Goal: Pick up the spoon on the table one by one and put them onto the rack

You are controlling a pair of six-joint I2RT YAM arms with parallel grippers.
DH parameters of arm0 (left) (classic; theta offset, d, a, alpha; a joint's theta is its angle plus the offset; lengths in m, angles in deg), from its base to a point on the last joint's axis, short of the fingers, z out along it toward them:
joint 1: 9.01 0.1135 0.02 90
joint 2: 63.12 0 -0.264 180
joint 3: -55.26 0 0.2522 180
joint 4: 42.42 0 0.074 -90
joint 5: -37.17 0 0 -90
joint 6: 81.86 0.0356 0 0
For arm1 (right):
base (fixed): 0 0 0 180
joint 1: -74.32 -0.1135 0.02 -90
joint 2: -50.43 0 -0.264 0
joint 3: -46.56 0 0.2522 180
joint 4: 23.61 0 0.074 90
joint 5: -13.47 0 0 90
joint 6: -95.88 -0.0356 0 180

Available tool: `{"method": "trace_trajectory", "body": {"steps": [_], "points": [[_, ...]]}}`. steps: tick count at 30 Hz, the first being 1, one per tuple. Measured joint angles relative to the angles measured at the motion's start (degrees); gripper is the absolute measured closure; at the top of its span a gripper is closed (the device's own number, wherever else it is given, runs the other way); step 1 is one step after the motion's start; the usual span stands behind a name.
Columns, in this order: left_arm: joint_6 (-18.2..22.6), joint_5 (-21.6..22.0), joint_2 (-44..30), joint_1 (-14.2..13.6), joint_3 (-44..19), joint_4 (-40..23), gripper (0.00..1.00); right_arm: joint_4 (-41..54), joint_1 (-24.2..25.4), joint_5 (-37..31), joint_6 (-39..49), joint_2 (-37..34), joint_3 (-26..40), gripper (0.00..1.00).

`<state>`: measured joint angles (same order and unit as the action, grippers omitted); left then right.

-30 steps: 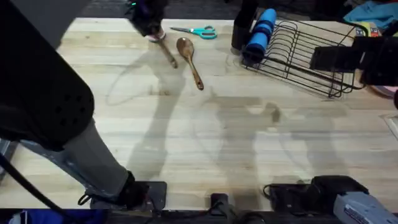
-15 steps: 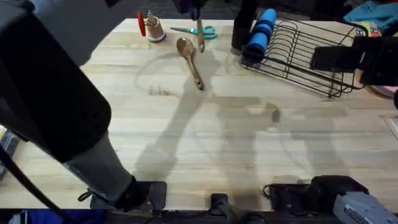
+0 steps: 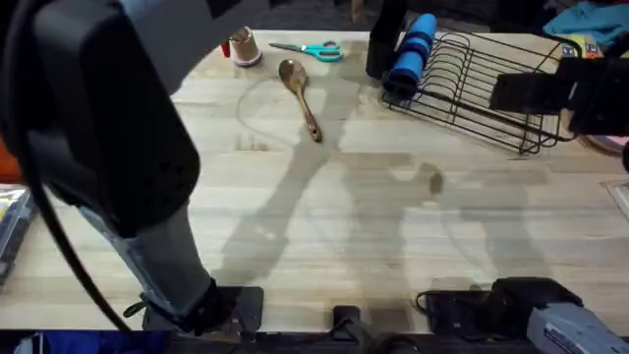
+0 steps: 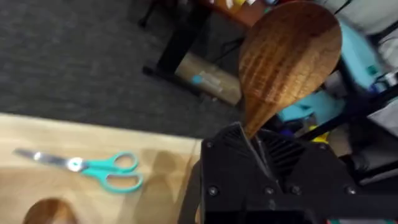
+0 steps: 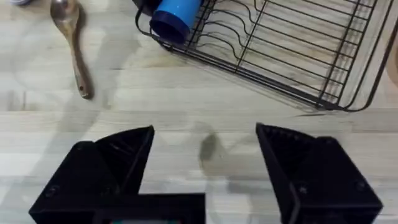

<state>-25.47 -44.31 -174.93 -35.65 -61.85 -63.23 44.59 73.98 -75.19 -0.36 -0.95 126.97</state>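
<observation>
Left hand (image 4: 249, 146) clamped on a spoon (image 4: 287, 59), right hand (image 5: 205, 158) spread apart, no readable writing anywhere

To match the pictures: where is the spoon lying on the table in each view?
Overhead: the spoon, far centre, near the scissors.
Left wrist: its bowl's edge, near the scissors.
Right wrist: the spoon, beside the blue cylinder.
Shared landmark: the scissors.
</observation>
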Motion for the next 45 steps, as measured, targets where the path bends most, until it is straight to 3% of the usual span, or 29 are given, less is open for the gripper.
{"method": "trace_trajectory", "body": {"steps": [19, 28, 39, 45], "points": [[0.2, -0.2, -11.5, -4.8, 0.0, 23.9, 0.955, 0.0, 0.0, 0.0, 0.0, 0.0, 0.0, 0.009], [0.2, -0.2, -15.5, -5.2, 0.0, 32.0, 0.955, 0.0, 0.0, 0.0, 0.0, 0.0, 0.0, 0.009], [0.8, 0.4, -17.3, -5.1, 0.0, 33.4, 0.956, 0.0, 0.0, 0.0, 0.0, 0.0, 0.0, 0.009], [1.3, 0.5, -20.0, -5.1, 0.0, 30.8, 0.956, 0.0, 0.0, 0.0, 0.0, 0.0, 0.0, 0.009]]}}
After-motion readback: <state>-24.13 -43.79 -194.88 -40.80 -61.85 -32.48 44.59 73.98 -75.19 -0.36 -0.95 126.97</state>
